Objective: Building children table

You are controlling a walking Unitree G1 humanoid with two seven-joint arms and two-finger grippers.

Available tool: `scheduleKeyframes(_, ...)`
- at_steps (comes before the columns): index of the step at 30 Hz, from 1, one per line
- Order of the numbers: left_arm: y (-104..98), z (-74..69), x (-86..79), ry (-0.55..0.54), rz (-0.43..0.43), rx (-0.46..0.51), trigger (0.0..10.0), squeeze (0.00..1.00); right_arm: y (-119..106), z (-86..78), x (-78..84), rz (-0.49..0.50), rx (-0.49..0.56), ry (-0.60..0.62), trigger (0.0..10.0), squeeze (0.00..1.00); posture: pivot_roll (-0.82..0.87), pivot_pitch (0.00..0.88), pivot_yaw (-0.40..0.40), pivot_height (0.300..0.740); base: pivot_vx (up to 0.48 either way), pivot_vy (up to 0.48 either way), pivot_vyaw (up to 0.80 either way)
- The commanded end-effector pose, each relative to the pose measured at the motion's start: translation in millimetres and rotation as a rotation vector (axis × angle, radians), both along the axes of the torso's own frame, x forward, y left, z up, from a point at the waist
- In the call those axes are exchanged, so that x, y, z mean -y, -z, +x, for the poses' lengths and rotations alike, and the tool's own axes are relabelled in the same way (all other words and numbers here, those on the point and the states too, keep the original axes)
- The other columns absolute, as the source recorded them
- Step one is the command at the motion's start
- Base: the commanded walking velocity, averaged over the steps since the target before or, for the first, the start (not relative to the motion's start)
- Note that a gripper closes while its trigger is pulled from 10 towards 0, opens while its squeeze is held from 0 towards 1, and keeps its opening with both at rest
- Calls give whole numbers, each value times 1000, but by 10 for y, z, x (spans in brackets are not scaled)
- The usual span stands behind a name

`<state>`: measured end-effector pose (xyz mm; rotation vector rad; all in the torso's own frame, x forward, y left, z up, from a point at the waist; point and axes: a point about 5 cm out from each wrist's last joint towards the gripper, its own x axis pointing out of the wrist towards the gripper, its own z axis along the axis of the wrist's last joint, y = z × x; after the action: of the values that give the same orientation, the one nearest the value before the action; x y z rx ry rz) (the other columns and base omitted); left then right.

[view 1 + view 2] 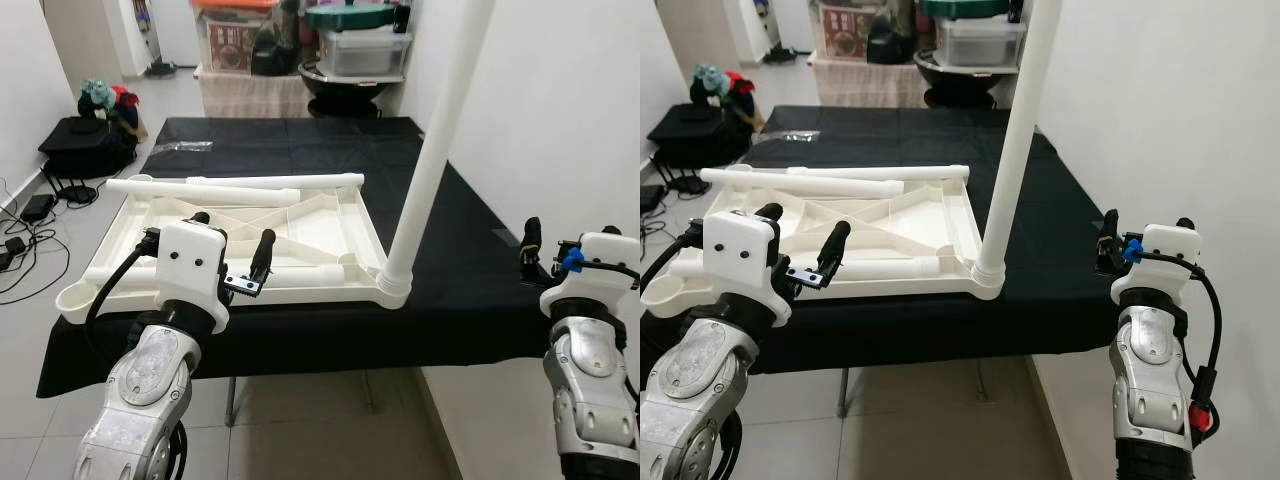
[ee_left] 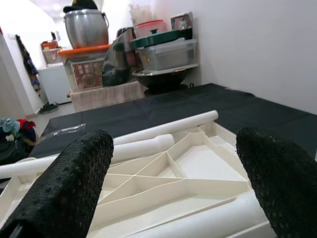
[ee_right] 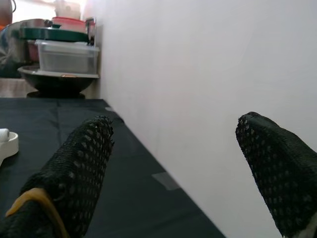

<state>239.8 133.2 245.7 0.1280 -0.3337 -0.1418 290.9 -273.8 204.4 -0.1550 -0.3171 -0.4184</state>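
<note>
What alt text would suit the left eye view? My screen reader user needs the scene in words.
An upside-down white plastic tabletop lies on a black-covered table, one white leg standing upright in its near right corner socket and loose legs lying across its far edge. The open left gripper hovers over the tabletop's near edge; the open right gripper is raised by the table's right edge.

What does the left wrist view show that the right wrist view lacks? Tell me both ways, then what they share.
Left wrist view: the upturned white tabletop with its ribbed underside, three loose white legs lying across it, and a steel pot at the back.
Right wrist view: a bare white wall close alongside the right pincer.
Both: the black cloth, the green-lidded clear container, and an open pincer; the left pincer faces the tabletop.
</note>
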Motion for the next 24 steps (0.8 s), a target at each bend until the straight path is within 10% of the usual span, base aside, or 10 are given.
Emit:
scheduleKeyframes(1,9,-1,13,5,9,-10,10000,0,45,-2,-3,15,-9,4,10000,0,61,116,-67,740,277,0,0)
scheduleKeyframes(20,9,22,-2,-3,-10,-25,10000,0,60,24,-9,7,-35,20,10000,0,62,118,-69,740,15,0,0)
scheduleKeyframes(24,2,20,-6,-3,-24,-23,10000,0,299,166,218,96,-264,178,10000,0,61,120,-67,740,0,0,0)
